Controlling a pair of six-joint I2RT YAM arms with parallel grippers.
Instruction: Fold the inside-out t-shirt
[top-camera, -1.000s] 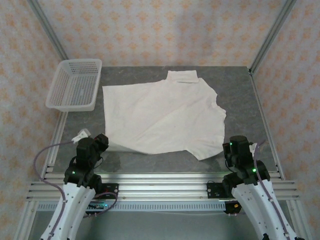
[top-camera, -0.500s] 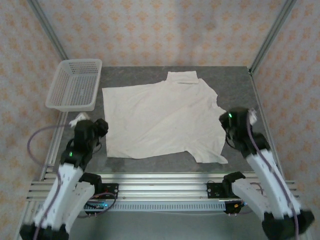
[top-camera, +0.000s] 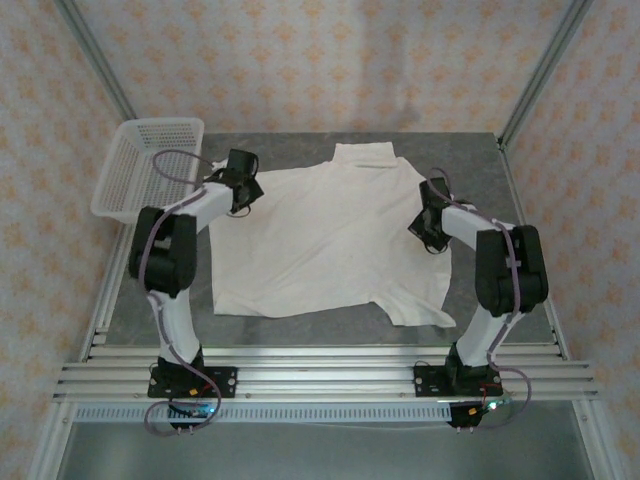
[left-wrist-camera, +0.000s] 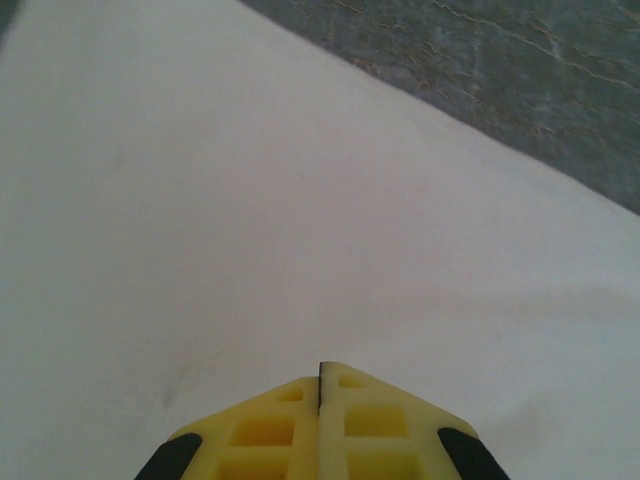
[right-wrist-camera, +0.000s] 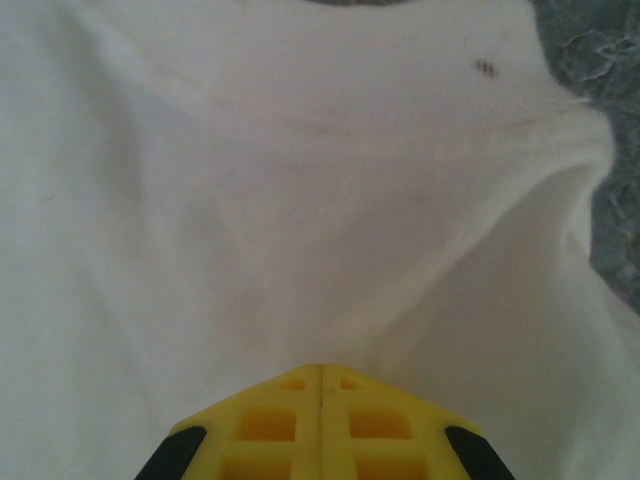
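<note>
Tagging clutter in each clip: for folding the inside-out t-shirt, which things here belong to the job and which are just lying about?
Belongs to the job:
- t-shirt, spread on the table
- left gripper, shut, over the shirt
- right gripper, shut, over the shirt

Just lying about:
- white mesh basket, far left corner

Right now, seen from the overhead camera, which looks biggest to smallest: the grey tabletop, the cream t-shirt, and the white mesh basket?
1. The grey tabletop: largest, showing past the shirt on every side.
2. The t-shirt: spread across the table's middle.
3. The white mesh basket: clearly smallest, at the far-left corner.
</note>
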